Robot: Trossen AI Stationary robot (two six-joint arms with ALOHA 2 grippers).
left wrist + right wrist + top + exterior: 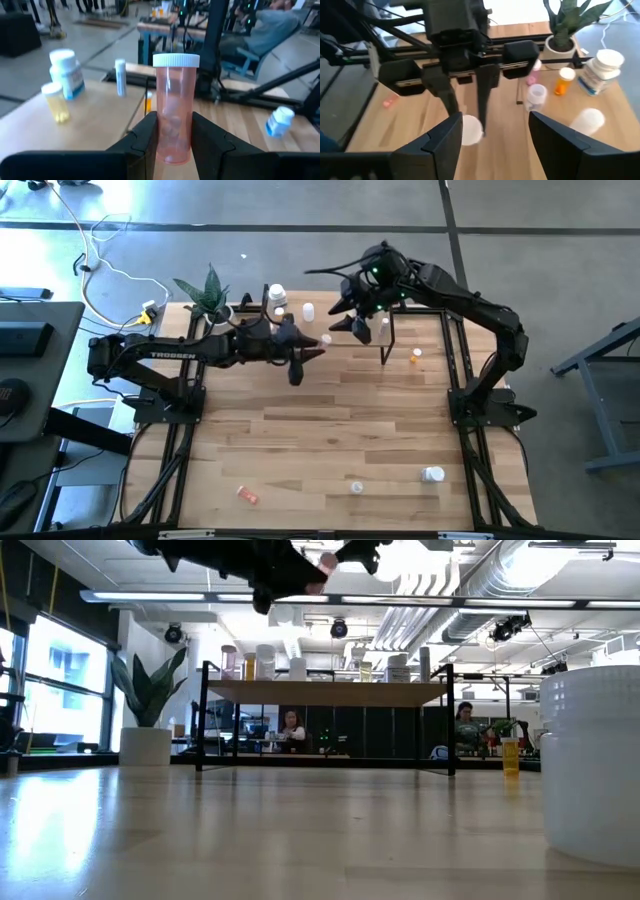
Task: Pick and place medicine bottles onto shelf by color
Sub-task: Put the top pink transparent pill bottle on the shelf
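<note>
I am holding the left gripper (322, 343) up over the back half of the table (330, 450), its fingers (142, 142) closed tight on a pink bottle (174, 110) with a white cap; the bottle is standing upright between the pads, and in the low view it is showing as a pink spot (322, 564) high above the shelf (330, 692). In the left wrist view I am looking down on the shelf top, where a white bottle with a blue label (67, 73), a small yellow vial (54, 102) just beside it and a thin white tube (120, 76) are standing, and another white-capped bottle (278, 120) is standing upright on the table beyond. The right gripper (361, 326) is hovering near the left one over the shelf, its fingers (445, 142) spread wide with nothing between them; through its camera I am seeing the left gripper (465, 107) pointing down, a white cap (469, 131) under it, and several bottles, among them an orange one (563, 81), near a potted plant (565, 30). Well apart, along the front of the table, an orange bottle (247, 495) is lying, and a small clear one (357, 487) and a white one (433, 474) are standing. An orange bottle (416, 356) is standing beside the shelf's right end.
</note>
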